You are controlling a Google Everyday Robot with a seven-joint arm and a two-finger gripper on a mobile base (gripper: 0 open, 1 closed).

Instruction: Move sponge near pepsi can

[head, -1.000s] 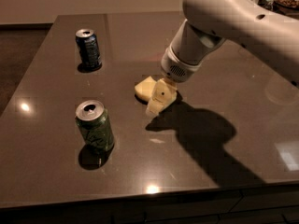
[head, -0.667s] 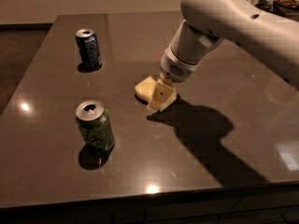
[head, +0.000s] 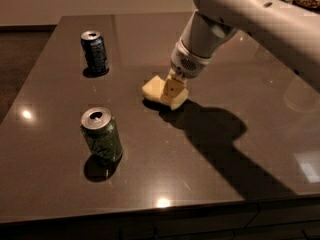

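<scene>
Camera view: the gripper [head: 172,88] sits near the middle of the table [head: 50,174], closed on the sponge [head: 155,90]. The sponge has edged slightly toward 12 o'clock over the past second, and the arm has travelled with it. The pepsi can [head: 94,53] stands upright, well apart from the sponge in the 10 o'clock direction. The green can [head: 101,135] stands at 7 o'clock, off the line of travel. Whether the sponge rides clear of the table cannot be told. The small shift suggests the carry has begun, with most of the gap left to close.
</scene>
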